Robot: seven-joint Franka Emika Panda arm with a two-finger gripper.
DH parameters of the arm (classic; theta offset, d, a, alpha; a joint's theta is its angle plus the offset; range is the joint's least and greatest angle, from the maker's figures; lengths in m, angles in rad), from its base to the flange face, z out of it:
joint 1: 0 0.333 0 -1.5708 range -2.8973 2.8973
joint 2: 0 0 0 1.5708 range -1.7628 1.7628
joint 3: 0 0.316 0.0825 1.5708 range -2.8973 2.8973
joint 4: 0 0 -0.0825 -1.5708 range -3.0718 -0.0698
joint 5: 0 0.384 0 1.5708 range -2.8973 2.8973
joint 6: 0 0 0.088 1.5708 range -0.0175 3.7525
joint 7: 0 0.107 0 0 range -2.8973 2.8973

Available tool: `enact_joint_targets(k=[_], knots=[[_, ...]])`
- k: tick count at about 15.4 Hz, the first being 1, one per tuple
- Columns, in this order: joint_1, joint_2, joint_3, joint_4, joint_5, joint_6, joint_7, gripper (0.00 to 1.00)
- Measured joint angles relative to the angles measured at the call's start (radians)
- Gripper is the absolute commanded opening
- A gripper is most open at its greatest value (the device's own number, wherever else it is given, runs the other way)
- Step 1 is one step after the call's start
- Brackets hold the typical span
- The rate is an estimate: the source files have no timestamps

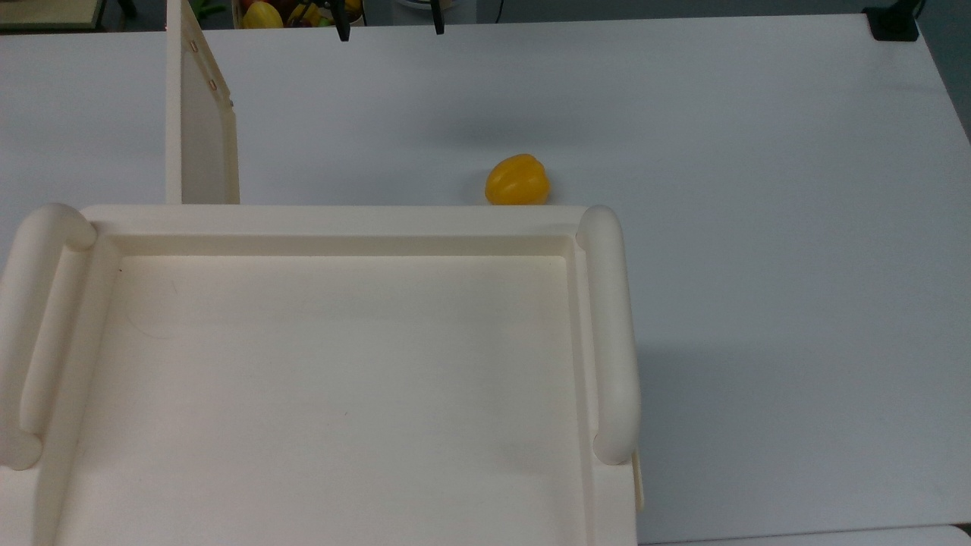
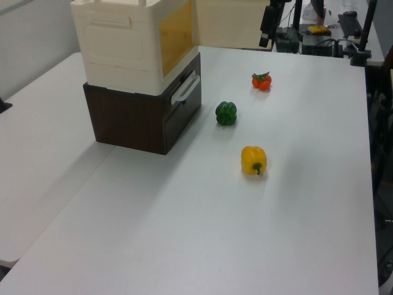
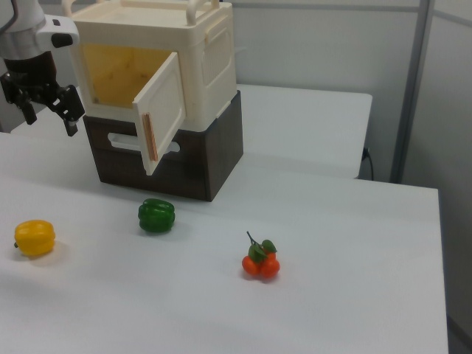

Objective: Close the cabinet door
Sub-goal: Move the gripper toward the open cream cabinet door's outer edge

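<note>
In the right view we start at the right view's left edge, where the gripper (image 3: 50, 112) hangs from the grey and white arm (image 3: 26, 33), in the air just off the cabinet's open front. Its two black fingers (image 3: 71, 110) stand well apart with nothing between them. In the top view we see the same two finger tips (image 1: 343, 30) poking in at the upper edge, again spread wide.

Low on the right view's left lies the yellow pepper (image 3: 35, 237) on the white table (image 3: 332, 221). Next comes the cabinet (image 3: 199, 51), a cream box sitting on a dark brown drawer unit (image 3: 214, 151) with a pale handle. The cabinet door (image 3: 164, 110) stands open, swung outward on its hinge at the right view's right side of the opening, so we look into the amber-toned interior (image 3: 118, 74). The gripper is clear of the door, not touching it.

Below the door rests the green pepper (image 3: 156, 215), and further to the right view's right a bunch of small tomatoes (image 3: 260, 264) with green leaves.

From the top view we look down into the cabinet's recessed top (image 1: 341, 394), with a rounded rail (image 1: 613, 334) on each side. The door (image 1: 203, 114) juts away from the front at the top view's left, seen nearly edge on, with small round spots along it. The yellow pepper (image 1: 517, 180) lies just beyond the front rim.

In the left view the cabinet (image 2: 123, 43) stands at the left view's upper left, peppers and tomatoes to its right.
</note>
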Motion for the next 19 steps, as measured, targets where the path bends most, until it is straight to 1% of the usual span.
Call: enact_joint_targets(k=[4, 5, 6, 7, 9, 10, 11, 14, 16, 18, 19], knots=[[-0.003, -0.001, -0.002, 0.000, 0.000, 0.000, 0.000, 1.00], [-0.003, -0.002, -0.002, 0.000, 0.000, 0.000, 0.000, 0.98], [-0.004, -0.002, -0.003, 0.000, -0.001, 0.000, 0.000, 0.81], [-0.004, -0.003, -0.003, 0.000, -0.006, 0.000, -0.001, 0.60], [-0.003, -0.003, -0.003, 0.000, -0.013, 0.000, -0.029, 0.15], [-0.003, -0.003, -0.003, 0.000, -0.013, 0.000, -0.048, 0.02], [-0.003, -0.003, -0.003, 0.000, -0.013, 0.000, -0.057, 0.00], [-0.011, -0.008, -0.006, 0.000, -0.016, -0.046, -0.066, 0.00], [-0.042, -0.026, -0.012, 0.001, -0.018, -0.100, -0.074, 0.00], [-0.073, -0.045, -0.030, 0.001, -0.027, -0.162, -0.105, 0.00], [-0.082, -0.049, -0.048, 0.001, -0.039, -0.186, -0.133, 0.00]])
